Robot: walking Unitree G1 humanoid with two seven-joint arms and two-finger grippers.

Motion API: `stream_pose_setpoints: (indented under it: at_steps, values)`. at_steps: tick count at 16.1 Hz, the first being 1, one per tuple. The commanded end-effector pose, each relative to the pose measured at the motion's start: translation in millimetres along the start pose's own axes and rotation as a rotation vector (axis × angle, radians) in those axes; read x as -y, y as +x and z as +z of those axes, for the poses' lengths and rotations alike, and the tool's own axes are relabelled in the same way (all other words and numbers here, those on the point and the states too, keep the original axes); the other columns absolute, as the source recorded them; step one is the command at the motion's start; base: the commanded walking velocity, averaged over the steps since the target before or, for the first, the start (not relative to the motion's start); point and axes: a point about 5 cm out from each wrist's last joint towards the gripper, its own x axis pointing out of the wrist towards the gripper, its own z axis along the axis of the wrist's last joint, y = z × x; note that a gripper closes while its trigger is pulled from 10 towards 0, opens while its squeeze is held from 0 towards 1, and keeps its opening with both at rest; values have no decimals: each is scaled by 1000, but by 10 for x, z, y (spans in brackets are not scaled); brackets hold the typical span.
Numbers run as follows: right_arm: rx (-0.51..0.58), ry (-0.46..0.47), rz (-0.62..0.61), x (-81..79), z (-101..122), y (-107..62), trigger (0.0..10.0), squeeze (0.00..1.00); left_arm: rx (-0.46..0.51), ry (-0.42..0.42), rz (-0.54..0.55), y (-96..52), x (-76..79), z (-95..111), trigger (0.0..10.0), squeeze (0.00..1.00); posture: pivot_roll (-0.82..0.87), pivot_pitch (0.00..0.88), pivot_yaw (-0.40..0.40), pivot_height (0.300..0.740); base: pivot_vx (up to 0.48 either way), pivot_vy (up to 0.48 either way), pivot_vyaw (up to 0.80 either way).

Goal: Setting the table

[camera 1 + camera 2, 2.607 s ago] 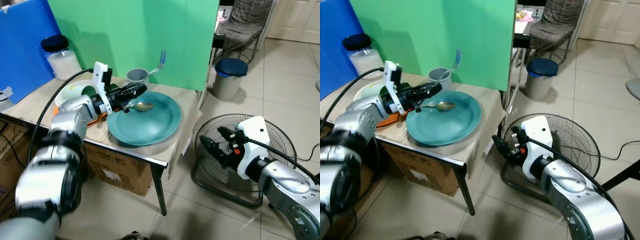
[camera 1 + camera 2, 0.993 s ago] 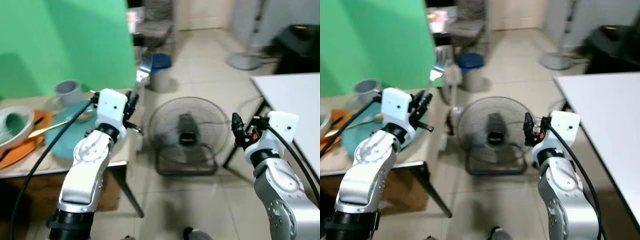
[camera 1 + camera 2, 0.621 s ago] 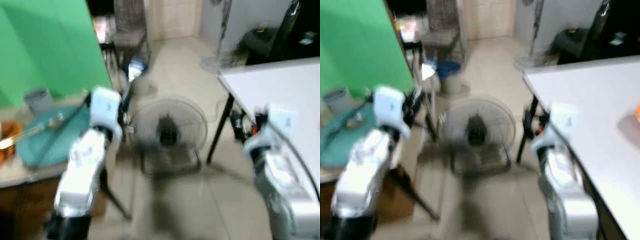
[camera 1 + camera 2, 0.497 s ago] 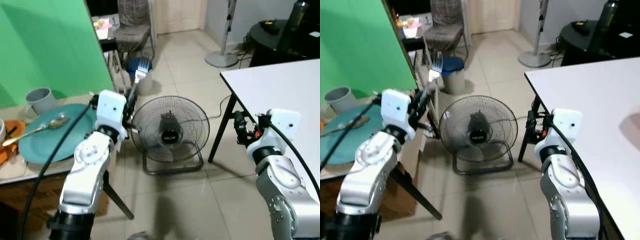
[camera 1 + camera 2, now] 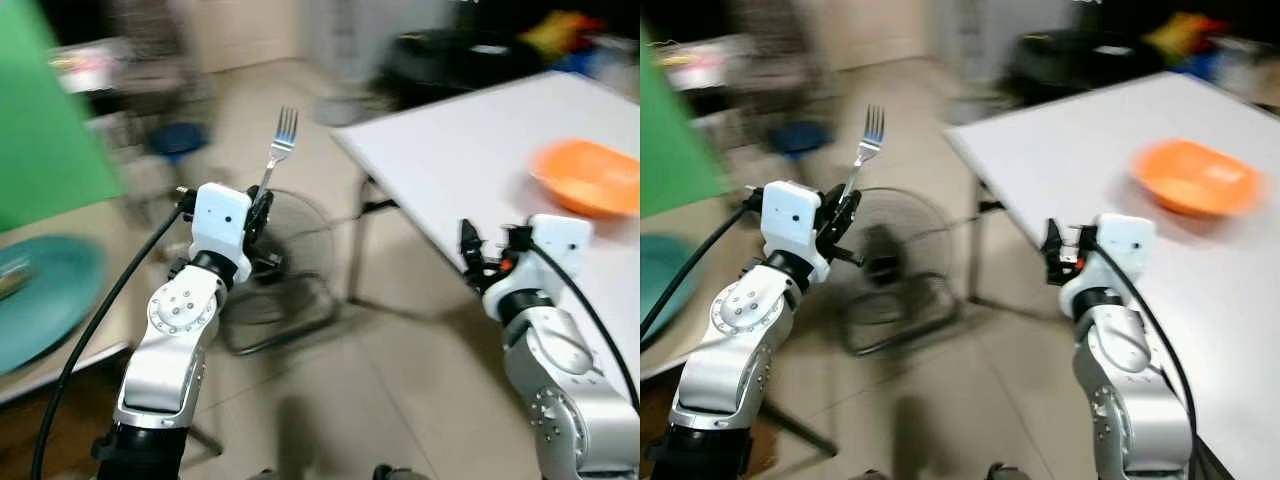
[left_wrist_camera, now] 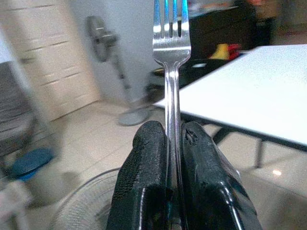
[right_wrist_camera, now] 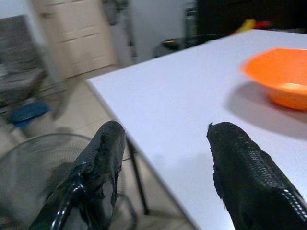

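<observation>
Fork (image 5: 279, 148) upright, tines toward 12 o'clock, clamped by the left gripper (image 6: 173, 143) above a floor fan (image 5: 300, 250). At 2 o'clock, an orange bowl (image 5: 1192, 177) sits on the white table (image 5: 1090, 150). Right gripper (image 7: 165, 158), fingers spread wide, holds nothing; its wrist view shows the table edge.

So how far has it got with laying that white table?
Only partway: an orange bowl already sits on the white table. In hand: the left gripper is shut on a fork, held upright, tines up, out over the floor. The right gripper is open and empty near the table's edge. Left: the fork has yet to reach the table, probably beside the bowl.
</observation>
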Motion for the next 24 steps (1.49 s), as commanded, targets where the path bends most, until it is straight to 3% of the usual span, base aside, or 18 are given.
stream_pose_setpoints:
  at_steps: [1, 16, 20, 22, 24]
  values:
    - [-1, -8, -12, 16, 18, -8, 10000, 0, 15, 1, -10, 26, -3, 40, 10000, 0, 31, 0, 78, 740, 0, 371, -781]
    - [-33, -11, 11, -18, 20, 16, 10000, 0, -18, -12, -33, 90, -55, -27, 10000, 0, 22, 0, 91, 740, 0, 446, -779]
    - [-47, -7, 21, -35, 9, 46, 10000, 0, -29, 3, -11, 25, -43, -43, 10000, 0, 47, 0, 70, 740, 0, -360, -777]
    - [-51, -13, 36, -42, 12, 51, 10000, 0, -42, -57, 28, -10, -78, -52, 10000, 0, 54, 0, 60, 740, 0, 0, -384]
    - [-57, -23, 41, -36, 2, 54, 10000, 0, -44, -60, 23, -38, -78, -66, 10000, 0, 54, 0, 61, 740, 0, 0, 0]
